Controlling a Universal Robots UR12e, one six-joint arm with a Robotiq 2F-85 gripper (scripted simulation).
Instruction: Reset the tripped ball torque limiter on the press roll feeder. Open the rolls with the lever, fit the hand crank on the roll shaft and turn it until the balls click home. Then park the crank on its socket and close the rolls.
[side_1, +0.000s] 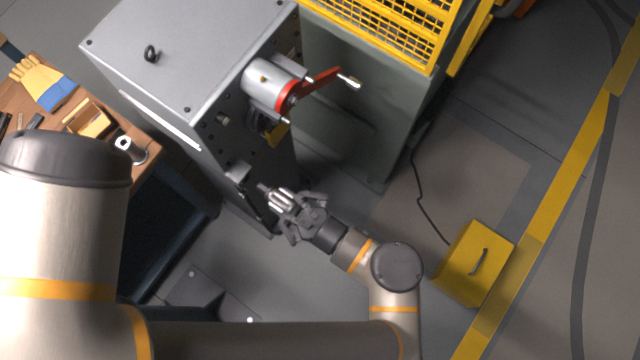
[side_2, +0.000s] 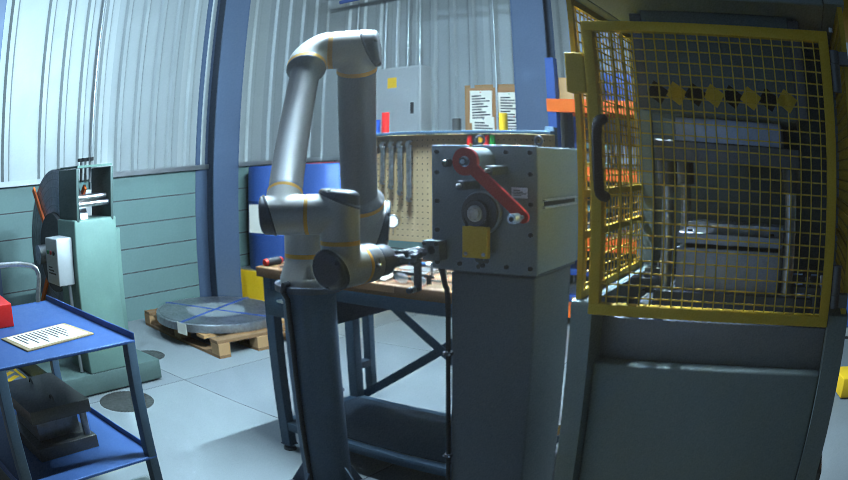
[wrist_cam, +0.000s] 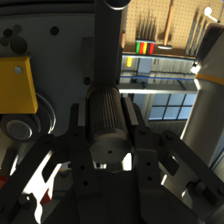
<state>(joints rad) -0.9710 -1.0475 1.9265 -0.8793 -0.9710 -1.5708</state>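
Note:
The red hand crank (side_1: 311, 84) (side_2: 491, 185) sits on a shaft on the feeder's dark face plate, its arm slanting down to a silver handle, well above the lever. At the feeder's lower left edge, my gripper (side_1: 278, 200) (wrist_cam: 106, 115) is closed around the knurled grip of the roll lever (side_1: 270, 195) (wrist_cam: 106, 118) (side_2: 429, 250), whose dark arm runs up to its pivot on the plate. A yellow tag (side_1: 276, 135) (side_2: 476, 241) (wrist_cam: 16, 85) hangs on the plate, just below a round shaft end (side_2: 476, 212).
Behind the feeder stands a pegboard with tools (side_2: 400, 178) above a wooden workbench (side_1: 75, 120). A yellow mesh guard (side_2: 708, 172) closes off the press to the right. A yellow box (side_1: 472, 262) and a black cable lie on the floor.

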